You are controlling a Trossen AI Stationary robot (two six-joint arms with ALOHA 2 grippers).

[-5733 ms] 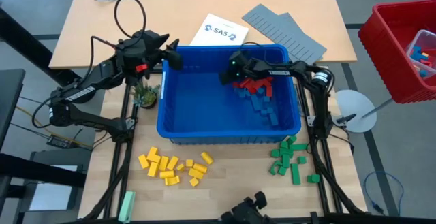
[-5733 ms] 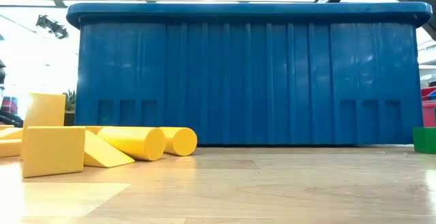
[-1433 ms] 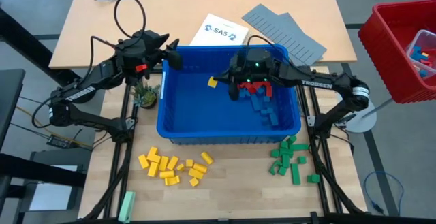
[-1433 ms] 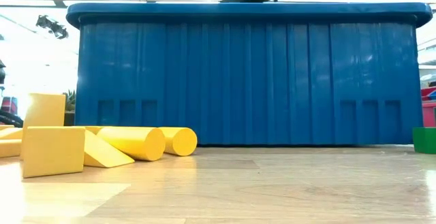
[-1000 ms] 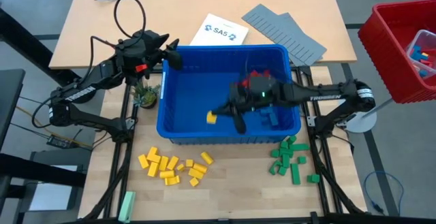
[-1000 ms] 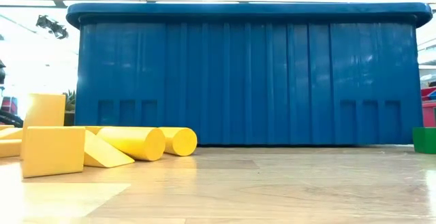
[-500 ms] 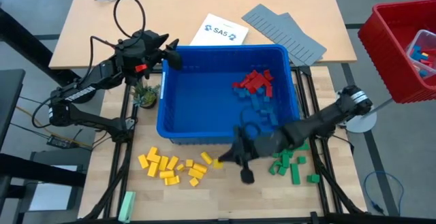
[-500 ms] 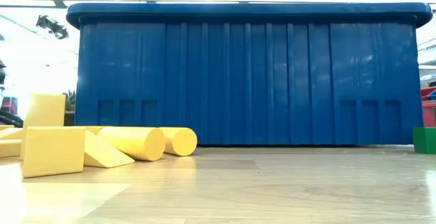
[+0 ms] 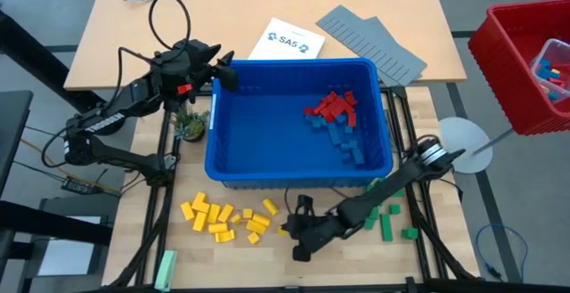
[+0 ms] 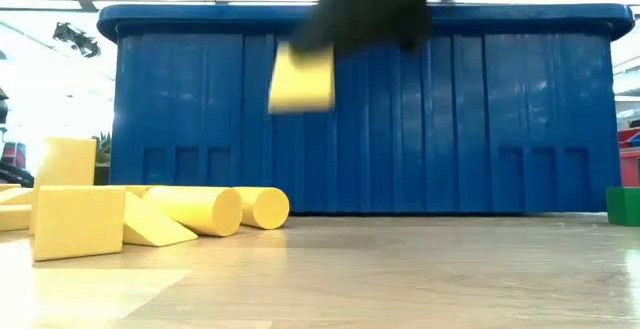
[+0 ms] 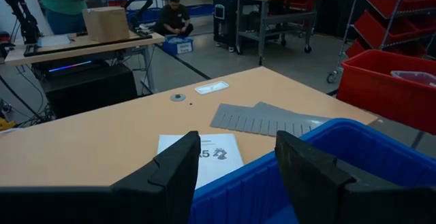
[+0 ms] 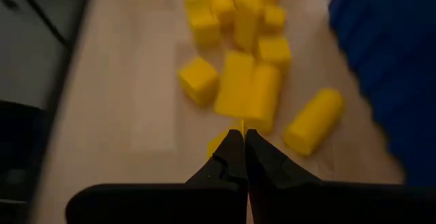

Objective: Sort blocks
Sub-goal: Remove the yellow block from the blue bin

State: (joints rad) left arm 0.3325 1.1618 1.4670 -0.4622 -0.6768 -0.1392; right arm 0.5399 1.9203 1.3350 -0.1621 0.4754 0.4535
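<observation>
Holding yellow block (image 9: 331,106) | blue bin (image 9: 233,170) | table (image 9: 142,35)

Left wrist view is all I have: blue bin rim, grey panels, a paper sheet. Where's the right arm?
Observer: The right pincer is low over the table in front of the blue bin, right beside the yellow pile.
Operator: Is it carrying anything?
Observer: Yes. It is shut on a yellow block, which the low view shows well clear of the tabletop.
</observation>
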